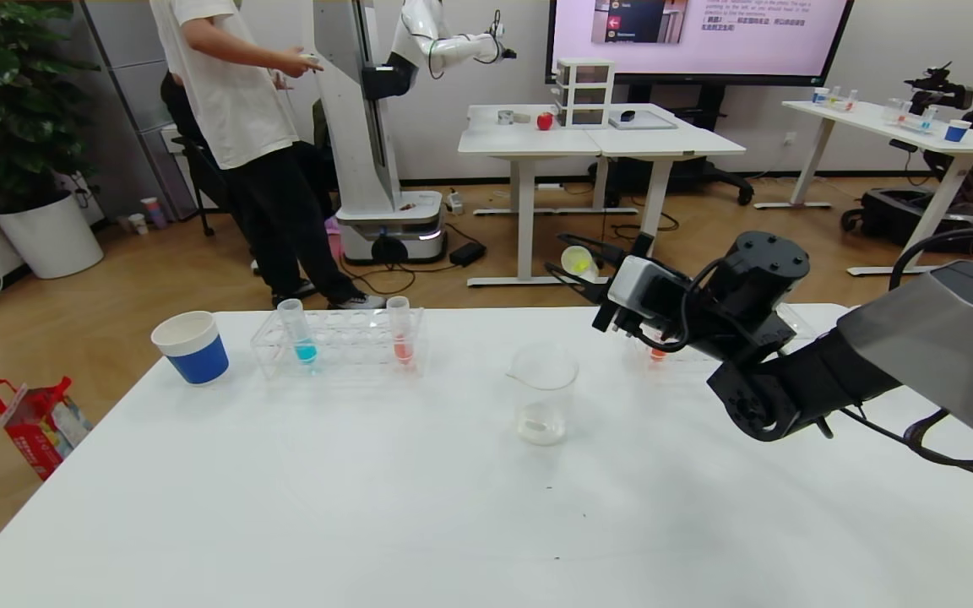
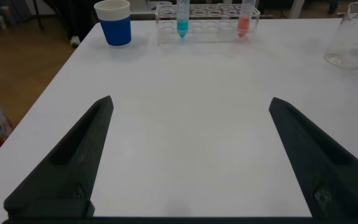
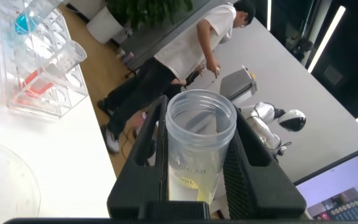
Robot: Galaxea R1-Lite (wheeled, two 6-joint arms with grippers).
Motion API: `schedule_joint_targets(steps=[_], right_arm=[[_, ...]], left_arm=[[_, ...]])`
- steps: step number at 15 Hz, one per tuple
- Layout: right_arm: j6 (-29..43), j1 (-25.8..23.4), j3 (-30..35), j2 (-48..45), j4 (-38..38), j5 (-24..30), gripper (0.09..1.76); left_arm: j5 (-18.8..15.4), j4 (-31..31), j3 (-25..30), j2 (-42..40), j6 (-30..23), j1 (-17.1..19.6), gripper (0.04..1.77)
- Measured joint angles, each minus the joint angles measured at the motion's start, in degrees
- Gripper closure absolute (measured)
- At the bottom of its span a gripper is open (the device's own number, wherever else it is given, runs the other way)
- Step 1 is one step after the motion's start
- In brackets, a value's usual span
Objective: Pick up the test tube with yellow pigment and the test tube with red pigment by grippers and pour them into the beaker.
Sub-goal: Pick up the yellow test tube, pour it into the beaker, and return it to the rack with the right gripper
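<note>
Bright, even overhead room light; the white table [image 1: 368,507] shows only faint shadows. The tube [image 3: 197,149] in the right pincer [image 3: 197,180] looms close and soft; head-view edges bend.

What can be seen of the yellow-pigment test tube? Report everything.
The test tube with yellow pigment is a clear plastic tube with an open round mouth, faint printed markings on its wall and pale yellow-green liquid inside. The right hand is shut on it, a black finger pressing each side. In the head view the test tube with yellow pigment is held tipped over above the far edge of the white table, beyond the beaker, touching nothing but the fingers.
</note>
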Motion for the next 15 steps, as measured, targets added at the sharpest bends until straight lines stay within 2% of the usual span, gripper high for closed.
schedule_joint_targets(steps=[2, 5, 9, 15], right_arm=[[-4.16, -0.63, -0.30, 0.69, 0.13, 1.05, 1.34], [-12.18, -1.93, -1.95, 1.90, 1.93, 7.06, 1.34], [-21.97, -2.29, -5.88, 3.18, 6.69, 12.52, 1.34], [-27.76, -0.91, -6.53, 3.39, 7.41, 16.37, 1.34]], left_arm=[[0.02, 0.00, 0.00, 0.00, 0.00, 0.00, 0.06], [0.05, -0.05, 0.00, 0.00, 0.00, 0.00, 0.06], [0.05, -0.02, 0.00, 0.00, -0.02, 0.00, 0.06], [0.02, -0.02, 0.00, 0.00, -0.02, 0.00, 0.06]])
